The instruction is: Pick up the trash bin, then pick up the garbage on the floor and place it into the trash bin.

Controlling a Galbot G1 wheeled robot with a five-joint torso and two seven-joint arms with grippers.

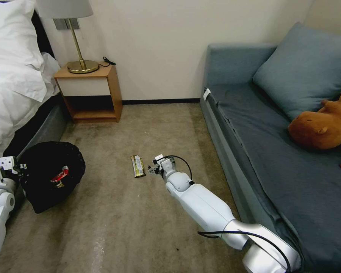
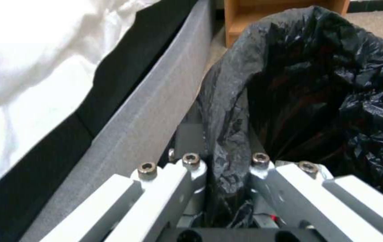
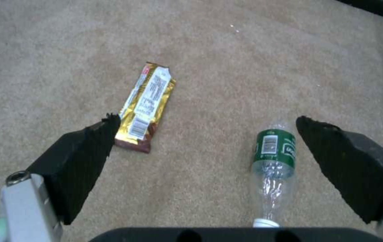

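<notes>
The trash bin [image 1: 51,174], lined with a crinkled black bag, hangs at the far left by the bed. My left gripper [image 1: 21,167] is shut on its rim, with bag plastic [image 2: 227,134] pinched between the fingers. A red snack wrapper [image 1: 60,175] lies inside the bin. My right gripper [image 1: 152,170] hovers open above the carpet. A gold bar wrapper [image 3: 146,106] lies flat beside one of its black fingers [image 3: 82,151]. Between the fingers, nearer the other one, lies a clear bottle with a green label [image 3: 274,158]. The bar wrapper [image 1: 138,166] sits just left of that gripper in the head view.
A bed [image 1: 15,87] runs along the left, and a wooden nightstand [image 1: 91,91] with a lamp stands at the back. A blue-grey sofa [image 1: 276,151] with a cushion and a brown plush toy borders the right. Open carpet [image 1: 113,227] lies between.
</notes>
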